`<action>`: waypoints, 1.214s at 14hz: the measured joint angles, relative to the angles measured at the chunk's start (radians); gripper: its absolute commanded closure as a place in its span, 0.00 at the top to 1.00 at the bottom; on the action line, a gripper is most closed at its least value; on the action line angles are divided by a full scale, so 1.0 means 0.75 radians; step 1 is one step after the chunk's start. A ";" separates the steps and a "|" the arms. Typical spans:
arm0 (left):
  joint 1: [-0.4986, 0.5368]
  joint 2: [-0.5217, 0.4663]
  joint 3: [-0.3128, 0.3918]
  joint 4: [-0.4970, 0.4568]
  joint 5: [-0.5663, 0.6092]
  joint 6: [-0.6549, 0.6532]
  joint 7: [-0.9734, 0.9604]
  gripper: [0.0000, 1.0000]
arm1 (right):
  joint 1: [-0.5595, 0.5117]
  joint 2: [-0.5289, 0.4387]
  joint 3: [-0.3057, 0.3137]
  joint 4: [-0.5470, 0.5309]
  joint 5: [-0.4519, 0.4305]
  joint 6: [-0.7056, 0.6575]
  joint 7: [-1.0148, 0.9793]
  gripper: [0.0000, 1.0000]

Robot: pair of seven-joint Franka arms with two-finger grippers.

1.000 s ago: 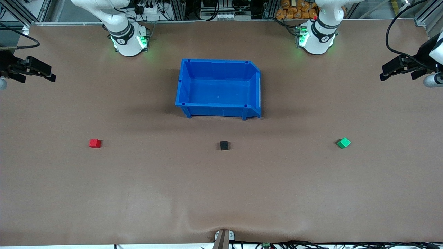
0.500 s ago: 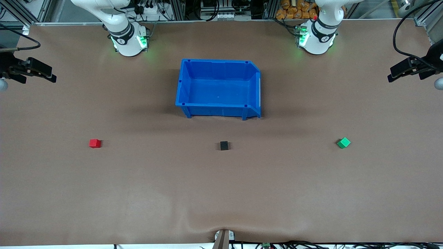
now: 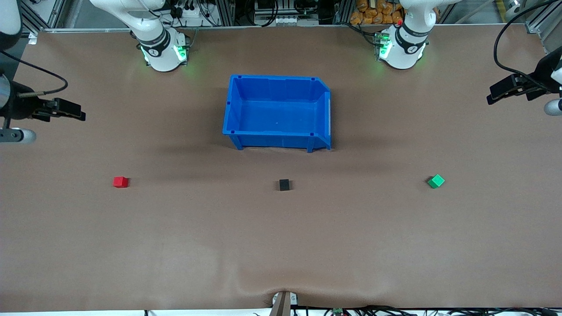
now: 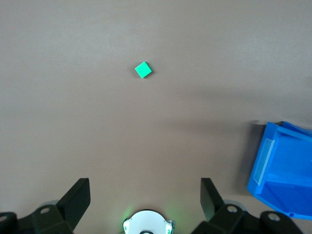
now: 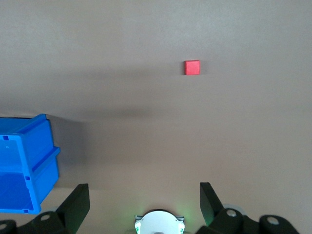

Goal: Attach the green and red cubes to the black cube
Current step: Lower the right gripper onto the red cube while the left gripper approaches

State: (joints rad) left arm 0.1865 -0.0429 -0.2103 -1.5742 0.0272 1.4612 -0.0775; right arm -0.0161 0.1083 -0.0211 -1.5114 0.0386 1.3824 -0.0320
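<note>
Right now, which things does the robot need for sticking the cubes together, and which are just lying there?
Needed: green cube, red cube, black cube, open left gripper, open right gripper.
Just there: blue bin, empty, farther from the camera than the black cube.

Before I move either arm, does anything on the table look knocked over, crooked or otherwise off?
Nothing serious. The green cube sits turned at an angle, while the red cube and black cube lie square. The blue bin stands upright, and the table covering is puckered at the edge nearest the front camera.
</note>
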 measured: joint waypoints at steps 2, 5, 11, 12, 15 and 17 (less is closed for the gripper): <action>-0.014 0.004 -0.015 0.000 0.000 0.001 0.000 1.00 | 0.000 0.025 0.000 0.000 0.000 0.003 0.000 1.00; -0.021 0.005 -0.030 0.005 0.001 0.001 -0.002 1.00 | 0.001 0.068 0.000 0.000 0.002 0.059 0.000 1.00; -0.019 0.002 -0.028 0.015 0.003 -0.020 -0.002 1.00 | 0.039 0.315 0.002 -0.005 0.001 0.255 0.002 1.00; -0.018 0.000 -0.027 0.017 0.004 -0.021 -0.002 1.00 | 0.036 0.351 -0.001 -0.004 0.001 0.276 0.002 1.00; -0.018 -0.011 -0.027 0.021 0.004 -0.027 -0.002 1.00 | 0.017 0.404 -0.008 -0.039 0.001 0.285 0.001 1.00; -0.017 -0.011 -0.027 0.018 0.004 -0.031 -0.002 1.00 | 0.005 0.405 -0.009 -0.123 0.001 0.340 0.001 1.00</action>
State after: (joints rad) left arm 0.1739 -0.0510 -0.2303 -1.5607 0.0305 1.4377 -0.0789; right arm -0.0127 0.4119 -0.0278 -1.6040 0.0397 1.6375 -0.0313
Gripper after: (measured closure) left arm 0.000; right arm 0.000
